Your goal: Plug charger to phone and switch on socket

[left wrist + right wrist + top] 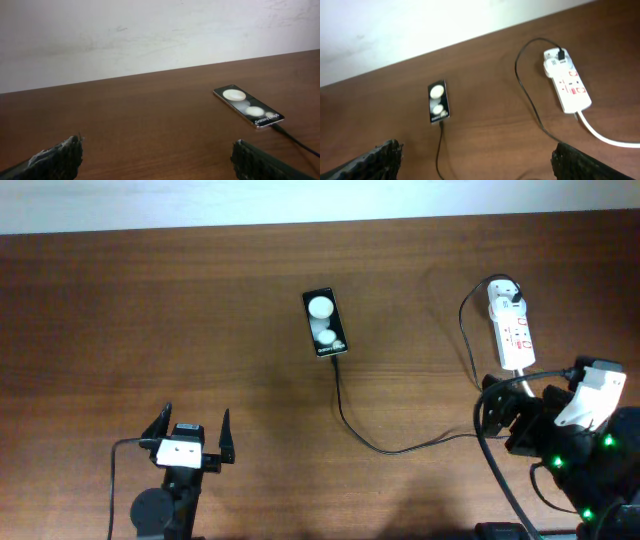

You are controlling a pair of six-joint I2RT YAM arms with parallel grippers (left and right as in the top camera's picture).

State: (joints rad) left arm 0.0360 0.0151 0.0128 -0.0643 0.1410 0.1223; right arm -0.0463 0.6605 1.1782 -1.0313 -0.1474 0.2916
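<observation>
The black phone [324, 323] with two white round patches lies flat mid-table; it also shows in the left wrist view [247, 106] and the right wrist view [438, 100]. The thin black charger cable [380, 445] runs from the phone's near end across the table up to a white plug [504, 293] in the white socket strip [512, 332], which also shows in the right wrist view [568, 86]. The cable's tip sits at the phone's edge [441, 123]. My left gripper [190, 432] is open and empty near the front left. My right gripper [475, 160] is open and empty, near the front right below the socket.
The socket's thick white cord [600, 135] runs off toward the right arm. A pale wall [150, 35] borders the table's far edge. Bare brown wood [150, 320] lies left of the phone.
</observation>
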